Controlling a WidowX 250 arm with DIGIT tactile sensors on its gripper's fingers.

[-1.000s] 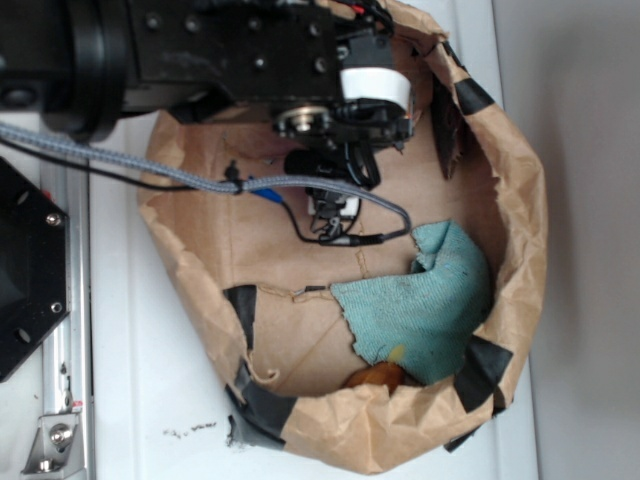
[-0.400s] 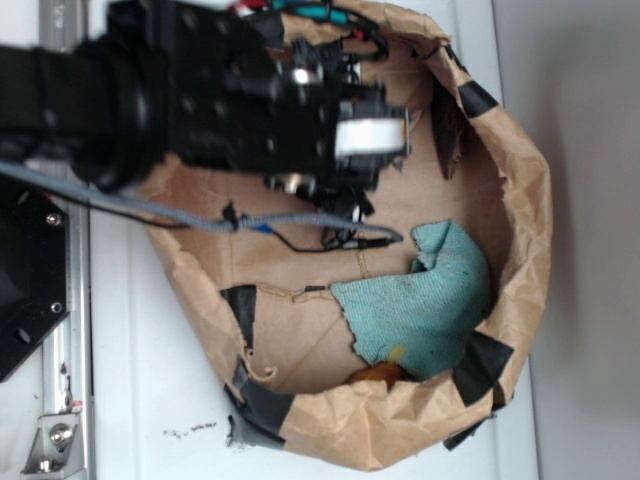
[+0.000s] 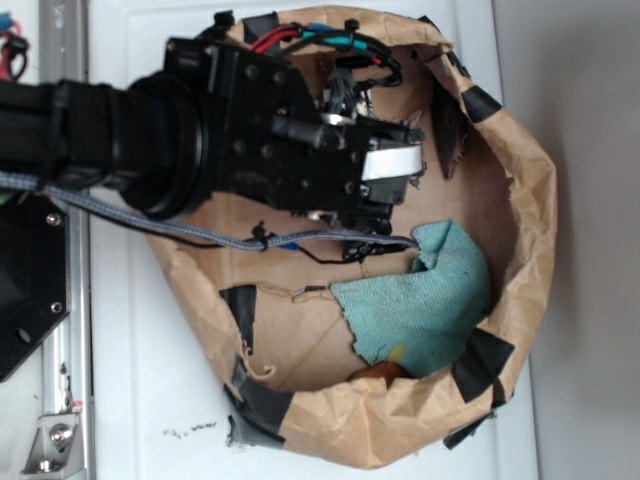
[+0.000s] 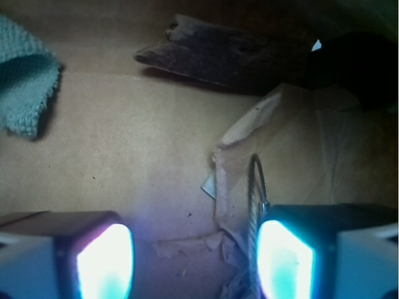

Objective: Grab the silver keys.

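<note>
In the wrist view my gripper [image 4: 196,252] is open, its two glowing pads [image 4: 106,261] low over the brown paper floor. A thin wire ring [image 4: 255,187] of the silver keys rises just inside the right pad [image 4: 283,261]. The key blades are hidden below the frame's edge. From the exterior view the black arm and gripper [image 3: 372,212] reach into the paper-lined basket [image 3: 525,200] and cover the keys.
A teal cloth [image 3: 420,300] lies at the basket's lower right, its corner [image 4: 25,81] at the wrist view's upper left. Torn paper [image 4: 274,137] and a dark piece of bark lie ahead. An orange object [image 3: 375,376] peeks from under the cloth. Paper walls surround all sides.
The arm has swung from the basket's top edge down and to the right over the floor, closer to the teal cloth. The gripper's own fingers are now hidden beneath the arm.
</note>
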